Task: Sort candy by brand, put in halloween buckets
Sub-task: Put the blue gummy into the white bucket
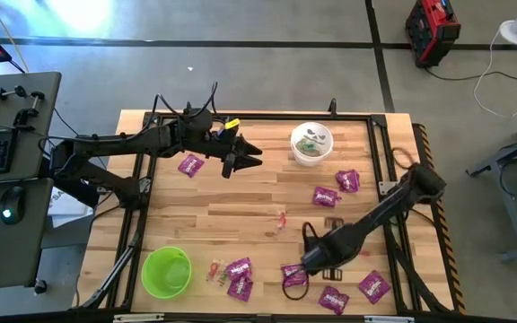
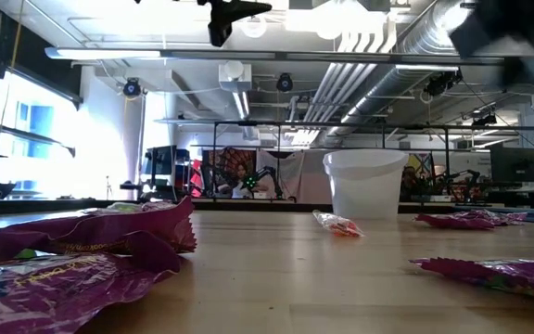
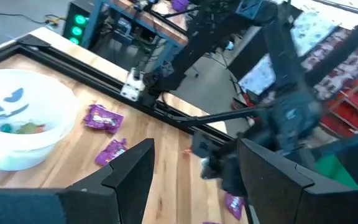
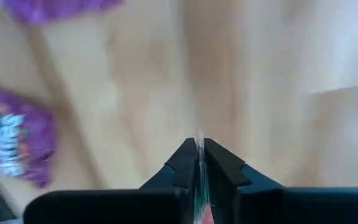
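Lying flat across the wooden worktop (image 1: pixel 240 211), the purple packets (image 1: pixel 348 180) are square, crinkled and printed in white, and the small clear-wrapped sweets are far smaller, showing red and orange. The white bucket (image 1: pixel 311 144) stands near the far edge of the worktop; it has a blue face printed on its wall and holds green and orange sweets. One packet (image 1: pixel 190 165) lies well to the left of the white bucket, and two more lie just to its near right. A red sweet (image 1: pixel 282 217) sits alone towards the middle, nearer than the white bucket. The lime green bucket (image 1: pixel 166 271) stands at the near left corner, far from the white bucket, with a small sweet (image 1: pixel 213 269) and two packets (image 1: pixel 239 277) just to its right. Further packets lie along the near edge.

The left tool (image 1: pixel 248 157) hangs above the worktop just left of the white bucket, its fingers spread with nothing between them. The right tool (image 4: pixel 199 163) is low over the near edge, well away from the white bucket, its fingers pressed together on a thin clear wrapper (image 4: pixel 199 180) with a bit of red in it. The print on a packet (image 4: pixel 8 144) beside it is too blurred to read.
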Action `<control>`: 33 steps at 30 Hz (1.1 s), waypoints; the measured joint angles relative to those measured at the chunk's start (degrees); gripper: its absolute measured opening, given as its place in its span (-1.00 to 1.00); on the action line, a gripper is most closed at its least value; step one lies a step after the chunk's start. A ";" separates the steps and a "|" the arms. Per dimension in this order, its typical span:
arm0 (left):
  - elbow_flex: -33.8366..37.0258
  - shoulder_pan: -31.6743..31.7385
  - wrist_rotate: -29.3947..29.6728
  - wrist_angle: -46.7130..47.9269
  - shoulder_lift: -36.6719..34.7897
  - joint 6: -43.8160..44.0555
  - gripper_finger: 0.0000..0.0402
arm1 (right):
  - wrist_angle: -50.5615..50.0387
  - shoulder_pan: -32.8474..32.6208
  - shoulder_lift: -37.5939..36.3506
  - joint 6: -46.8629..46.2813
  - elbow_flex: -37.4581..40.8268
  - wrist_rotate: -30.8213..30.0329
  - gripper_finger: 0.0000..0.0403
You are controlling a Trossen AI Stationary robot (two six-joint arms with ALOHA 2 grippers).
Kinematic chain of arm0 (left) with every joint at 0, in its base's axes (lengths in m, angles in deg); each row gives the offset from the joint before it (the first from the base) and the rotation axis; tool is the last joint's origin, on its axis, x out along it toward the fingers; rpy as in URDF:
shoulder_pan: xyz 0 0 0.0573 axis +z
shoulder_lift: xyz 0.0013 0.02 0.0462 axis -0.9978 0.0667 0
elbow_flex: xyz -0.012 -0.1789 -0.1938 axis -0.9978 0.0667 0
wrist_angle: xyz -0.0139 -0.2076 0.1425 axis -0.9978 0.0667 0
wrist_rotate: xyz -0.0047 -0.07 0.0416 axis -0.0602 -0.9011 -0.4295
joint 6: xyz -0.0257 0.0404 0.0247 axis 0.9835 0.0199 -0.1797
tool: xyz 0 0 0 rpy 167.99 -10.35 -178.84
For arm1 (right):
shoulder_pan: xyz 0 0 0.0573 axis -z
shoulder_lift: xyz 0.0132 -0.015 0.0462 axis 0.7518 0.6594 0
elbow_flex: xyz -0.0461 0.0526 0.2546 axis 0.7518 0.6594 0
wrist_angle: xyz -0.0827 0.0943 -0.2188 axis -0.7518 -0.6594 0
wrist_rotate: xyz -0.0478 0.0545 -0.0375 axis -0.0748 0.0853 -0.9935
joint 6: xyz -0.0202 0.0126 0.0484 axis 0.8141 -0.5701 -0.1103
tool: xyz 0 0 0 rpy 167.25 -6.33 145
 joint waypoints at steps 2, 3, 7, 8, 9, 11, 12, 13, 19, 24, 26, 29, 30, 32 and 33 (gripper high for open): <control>0.02 0.04 0.35 0.05 0.00 0.62 0.09 | 1.52 1.95 -3.41 1.06 -2.02 -5.29 -0.97; 0.02 0.04 0.34 0.05 0.00 0.78 0.09 | 2.58 3.00 -5.87 1.28 -2.63 -7.71 -0.98; 0.02 0.04 0.35 0.12 0.00 0.82 0.09 | 11.94 6.41 -17.53 1.26 -1.69 -14.29 -0.99; 0.02 0.04 0.33 0.12 0.00 0.82 0.09 | 15.34 7.12 -20.75 1.33 -0.68 -15.35 -0.99; 0.02 0.04 0.35 0.10 0.00 0.82 0.09 | 18.98 7.73 -23.98 1.72 0.53 -16.39 -0.99; 0.02 0.04 0.38 0.12 0.00 0.82 0.09 | 28.85 9.03 -29.79 2.71 3.53 -17.90 -0.99; 0.02 0.04 0.40 0.15 0.00 0.82 0.09 | 33.53 9.72 -32.32 3.45 5.60 -18.46 -1.00; 0.02 0.04 0.44 0.16 0.00 0.82 0.09 | 38.14 10.48 -34.39 3.79 8.07 -19.04 -1.00; 0.02 0.00 0.44 0.27 0.00 0.82 0.09 | 70.82 15.25 -39.40 3.53 25.70 -19.57 -1.00; 0.02 0.00 0.44 0.29 0.00 0.82 0.09 | 95.14 17.31 -34.47 -1.62 37.42 -18.91 -1.00; 0.02 0.11 0.44 0.29 0.00 0.81 0.09 | 100.12 17.33 -32.53 -3.21 39.26 -18.85 -1.00; 0.02 0.15 0.48 0.29 0.00 0.79 0.09 | 101.10 17.35 -30.96 -3.58 39.27 -18.84 -1.00; 0.02 0.15 0.48 0.29 0.00 0.77 0.09 | 100.98 17.49 -30.96 -2.95 38.84 -18.81 -1.00; 0.02 0.15 0.50 0.29 0.00 0.81 0.09 | 101.22 18.16 -31.72 -0.63 37.41 -18.66 -1.00; 0.02 0.15 0.48 0.29 0.00 0.95 0.09 | 100.77 18.76 -32.68 1.14 36.75 -18.70 -1.00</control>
